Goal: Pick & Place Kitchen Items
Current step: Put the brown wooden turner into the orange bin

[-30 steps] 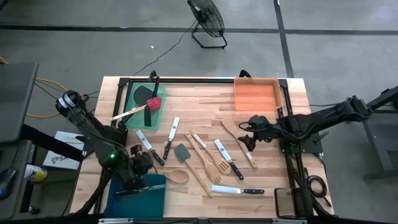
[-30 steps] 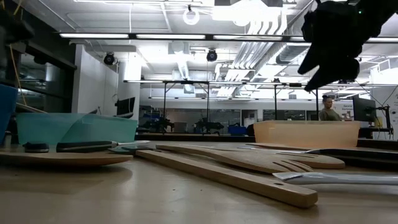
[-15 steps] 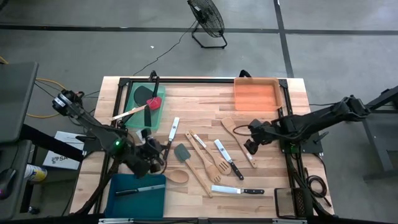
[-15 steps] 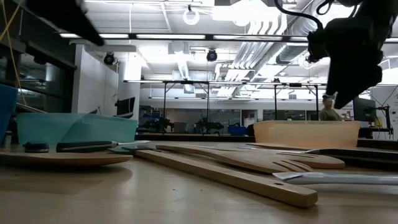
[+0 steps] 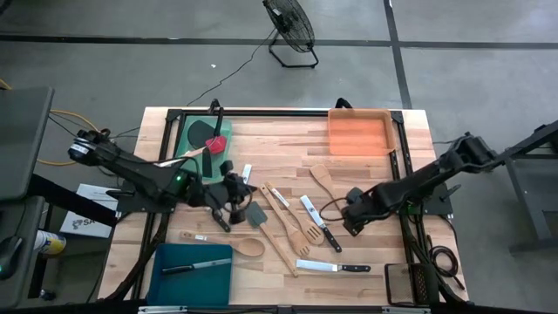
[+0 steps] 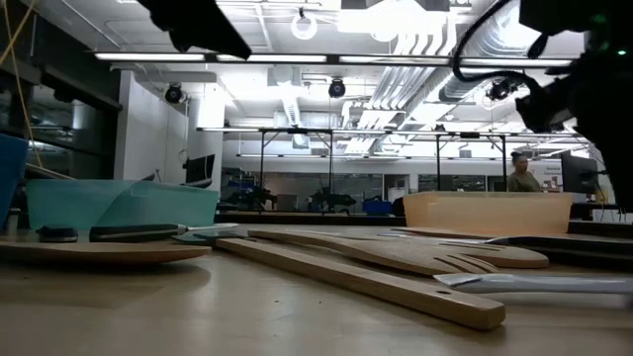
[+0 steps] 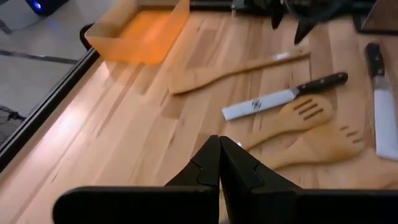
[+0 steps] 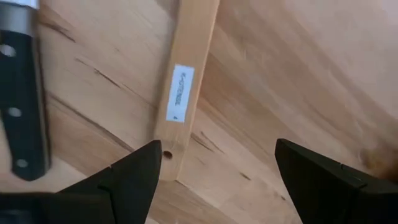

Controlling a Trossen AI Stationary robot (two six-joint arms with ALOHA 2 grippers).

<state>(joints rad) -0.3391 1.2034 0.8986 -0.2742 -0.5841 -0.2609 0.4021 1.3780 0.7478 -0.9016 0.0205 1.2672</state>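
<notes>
Both arms nearer table (image 5: 366, 262) centre

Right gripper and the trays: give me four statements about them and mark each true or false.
1. The right gripper is open above the end of a wooden handle. True.
2. The orange tray holds two knives. False: nothing shows inside it.
3. A knife lies in the teal tray. True.
4. The left gripper is open wide. False: its fingers are shut together, with nothing between them.
</notes>
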